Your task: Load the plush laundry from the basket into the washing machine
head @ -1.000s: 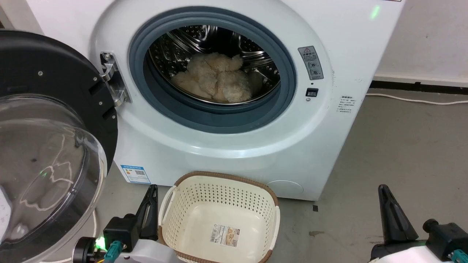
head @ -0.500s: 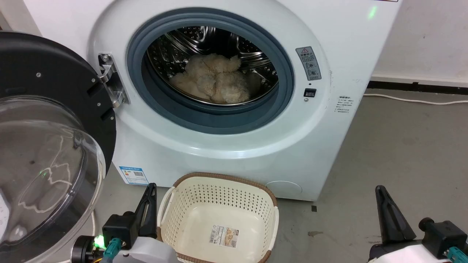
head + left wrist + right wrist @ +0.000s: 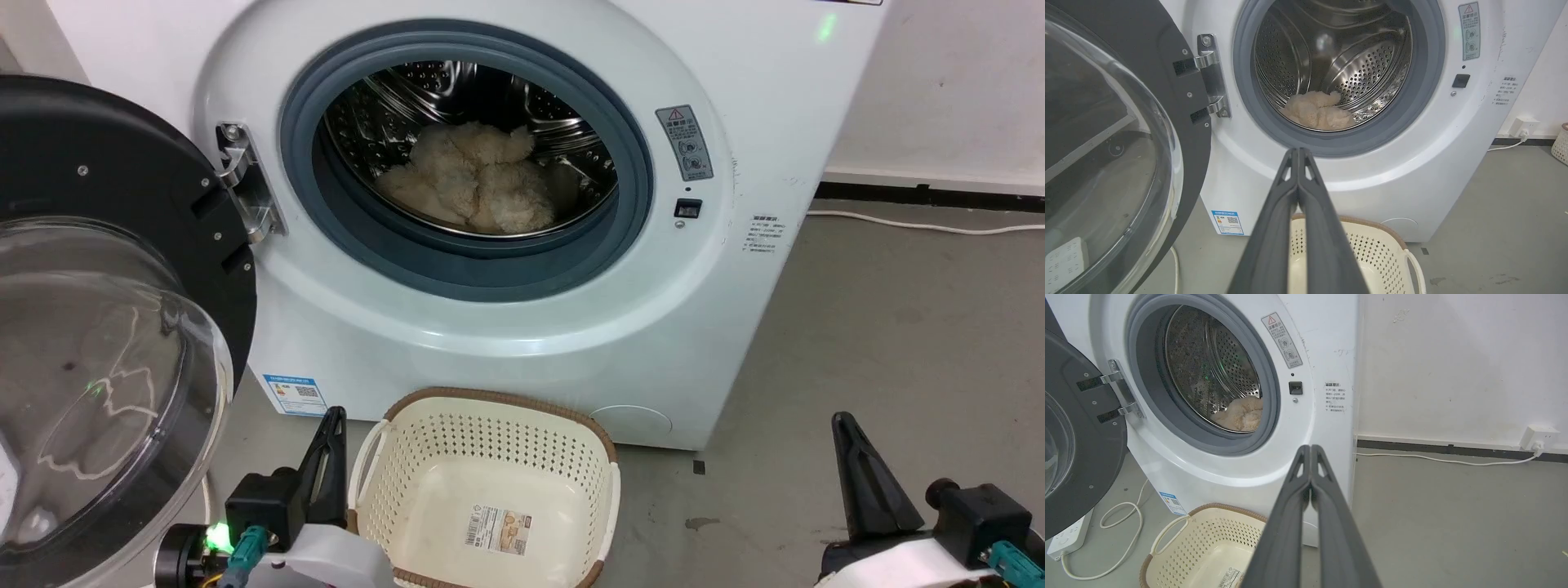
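I count one plush laundry [image 3: 473,184] bundle, low in the drum of the one washing machine [image 3: 490,351]. One basket [image 3: 498,398] sits on the floor just in front of it (label sticker showing on its bottom). There are two claws: the left gripper [image 3: 1298,152], just beside the basket, and the right gripper [image 3: 1310,448], well apart from it. Both are pinched fully together and grip nothing. The door [image 3: 98,147] hangs wide at my left, and grey floor [image 3: 898,327] stretches to the right.
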### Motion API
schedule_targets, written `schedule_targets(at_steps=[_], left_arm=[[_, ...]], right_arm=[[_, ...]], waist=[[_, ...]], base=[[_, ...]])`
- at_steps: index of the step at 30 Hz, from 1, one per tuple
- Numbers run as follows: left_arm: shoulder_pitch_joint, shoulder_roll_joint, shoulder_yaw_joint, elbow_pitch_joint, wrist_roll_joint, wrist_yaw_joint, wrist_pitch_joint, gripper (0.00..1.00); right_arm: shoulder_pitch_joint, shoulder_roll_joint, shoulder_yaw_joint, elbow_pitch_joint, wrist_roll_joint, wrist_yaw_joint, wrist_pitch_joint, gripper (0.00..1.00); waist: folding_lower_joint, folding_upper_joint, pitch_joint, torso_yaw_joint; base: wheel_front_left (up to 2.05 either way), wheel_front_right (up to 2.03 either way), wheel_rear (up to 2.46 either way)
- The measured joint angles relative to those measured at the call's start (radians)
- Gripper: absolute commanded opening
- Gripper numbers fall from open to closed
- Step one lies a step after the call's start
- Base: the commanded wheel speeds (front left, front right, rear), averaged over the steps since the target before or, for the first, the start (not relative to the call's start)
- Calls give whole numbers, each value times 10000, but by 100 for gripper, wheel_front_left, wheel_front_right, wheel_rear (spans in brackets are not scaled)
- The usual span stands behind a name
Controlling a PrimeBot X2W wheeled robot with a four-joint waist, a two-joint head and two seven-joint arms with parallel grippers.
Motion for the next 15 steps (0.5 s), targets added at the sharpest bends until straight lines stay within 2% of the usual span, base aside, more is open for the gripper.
schedule_targets(at_steps=[15], left_arm=[[0, -73, 153, -165, 157, -88, 291, 0]], right_arm=[[-92, 0, 42, -4, -209, 0, 299, 0]], waist=[[0, 0, -33, -64]], base=[[0, 0, 0]])
